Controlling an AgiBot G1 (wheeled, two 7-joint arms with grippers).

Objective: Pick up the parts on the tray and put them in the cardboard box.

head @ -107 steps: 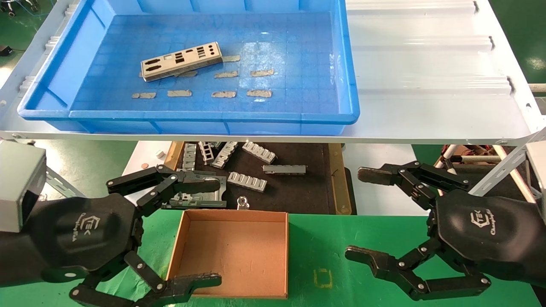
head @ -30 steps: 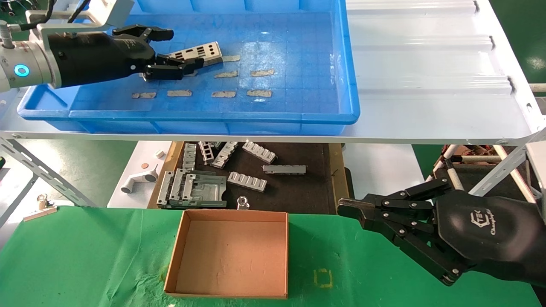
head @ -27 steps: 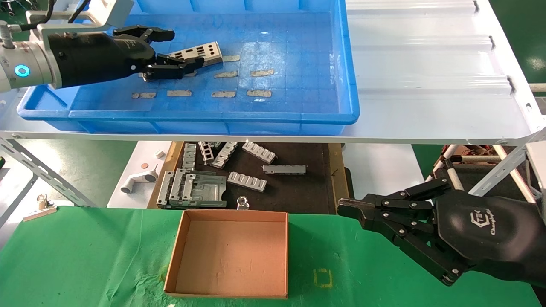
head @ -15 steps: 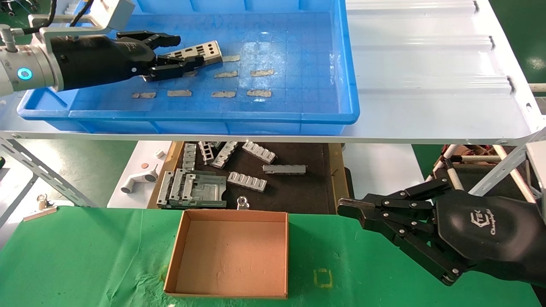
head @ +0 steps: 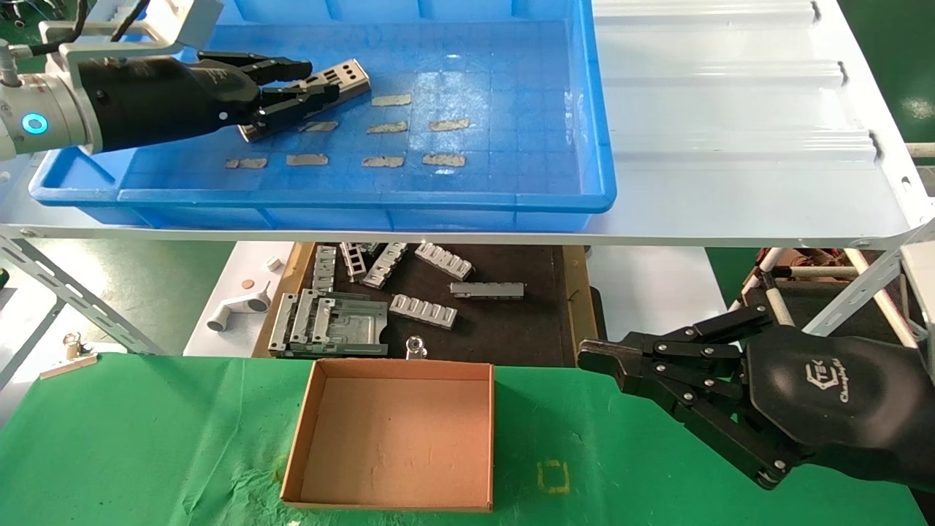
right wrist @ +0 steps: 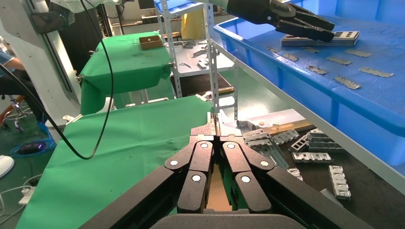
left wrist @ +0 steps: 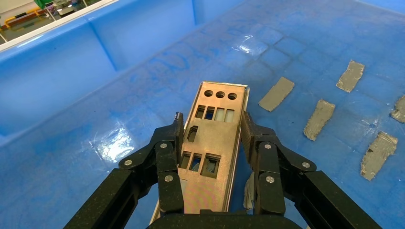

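A stack of silver parts (head: 349, 72) with cut-outs is in the blue tray (head: 365, 198) on the upper shelf, at its back left. My left gripper (head: 318, 79) is shut on the stack, one finger on each long edge. In the left wrist view the stack (left wrist: 217, 102) sticks out past the fingertips (left wrist: 177, 125), tilted above the tray floor (left wrist: 143, 71). The cardboard box (head: 398, 438) sits empty on the green cloth below. My right gripper (head: 589, 356) is shut on nothing, low at the right of the box; its closed tips (right wrist: 217, 119) show in the right wrist view.
Several grey tape strips (head: 383, 161) lie on the tray floor. Under the shelf, a dark mat (head: 511, 321) holds grey ribbed brackets (head: 424, 310). The shelf's front edge (head: 467, 237) runs between tray and box. A diagonal strut (head: 73, 296) stands at the left.
The left gripper has closed on the stack and raised it off the tray floor, swinging its far end back; tape strips beneath it now show. The right gripper has not moved.
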